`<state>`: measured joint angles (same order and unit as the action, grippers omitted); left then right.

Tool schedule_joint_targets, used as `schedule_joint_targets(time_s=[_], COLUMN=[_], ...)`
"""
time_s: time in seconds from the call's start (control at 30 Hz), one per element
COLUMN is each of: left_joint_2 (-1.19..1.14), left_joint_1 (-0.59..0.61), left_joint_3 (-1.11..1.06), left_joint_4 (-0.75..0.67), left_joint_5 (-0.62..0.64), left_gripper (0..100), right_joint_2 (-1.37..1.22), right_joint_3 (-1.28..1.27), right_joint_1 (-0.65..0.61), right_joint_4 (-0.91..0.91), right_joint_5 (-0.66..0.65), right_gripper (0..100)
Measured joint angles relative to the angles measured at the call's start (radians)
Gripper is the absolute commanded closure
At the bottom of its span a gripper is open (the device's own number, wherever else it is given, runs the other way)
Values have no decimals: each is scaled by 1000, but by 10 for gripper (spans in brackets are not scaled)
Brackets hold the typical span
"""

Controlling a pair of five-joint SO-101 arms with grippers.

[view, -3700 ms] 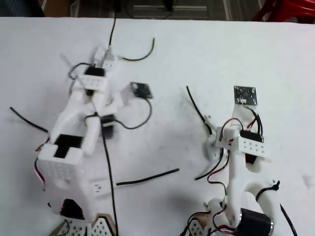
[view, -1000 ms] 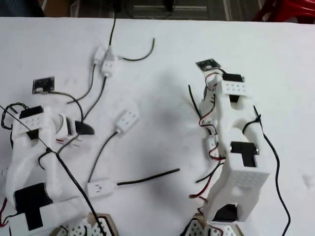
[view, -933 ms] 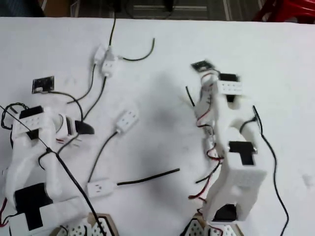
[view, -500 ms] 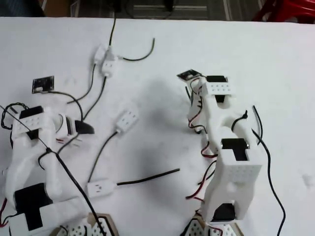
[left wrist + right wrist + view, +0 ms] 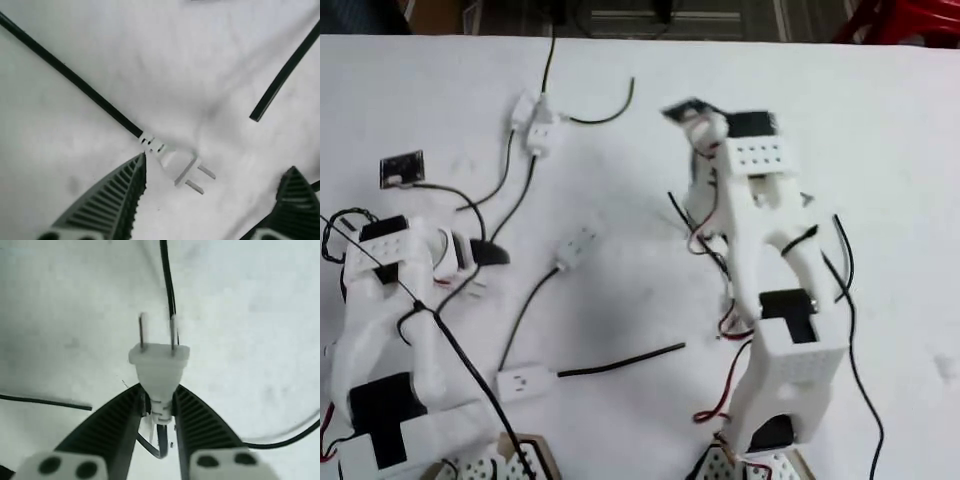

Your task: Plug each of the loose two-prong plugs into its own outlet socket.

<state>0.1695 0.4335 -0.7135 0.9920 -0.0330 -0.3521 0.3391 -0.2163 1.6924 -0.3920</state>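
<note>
Currently, the right gripper (image 5: 159, 396) is clamped on the neck of a white two-prong plug (image 5: 159, 359). Its prongs point away from the fingers and its black cable (image 5: 166, 275) runs over the white table (image 5: 880, 120). The left gripper (image 5: 217, 165) stands with its jaws spread wide. A second plug (image 5: 172, 160) lies flat on the table between them, just beside one fingertip (image 5: 139, 167). In the high view, the middle outlet socket (image 5: 577, 245) serves as reference. The right arm (image 5: 760, 200) lies on one side of it, and the left arm (image 5: 390, 290) on the opposite side. A second outlet socket (image 5: 525, 381) lies nearer the arm bases than the reference socket. Two white connector bodies (image 5: 535, 122) lie beyond it, toward the far table edge.
</note>
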Motion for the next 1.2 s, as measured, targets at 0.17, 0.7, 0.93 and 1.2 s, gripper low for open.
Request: schedule_joint_targets(time_s=[0.17, 0.7, 0.93, 1.2], left_joint_2=[0, 0, 0, 0], left_joint_1=[38, 146, 144, 127], left_joint_3=[0, 0, 0, 0], left_joint_4=[-21, -60, -60, -60], left_joint_5=[25, 160, 164, 216], left_gripper=[604, 604, 604, 602], right_joint_2=[0, -253, -315, -315], right_joint_3=[91, 110, 196, 578], right_joint_1=[-180, -531, -586, -535], right_joint_4=[11, -396, -465, -176], right_joint_5=[157, 864, 1042, 937], right_gripper=[939, 937, 678, 637])
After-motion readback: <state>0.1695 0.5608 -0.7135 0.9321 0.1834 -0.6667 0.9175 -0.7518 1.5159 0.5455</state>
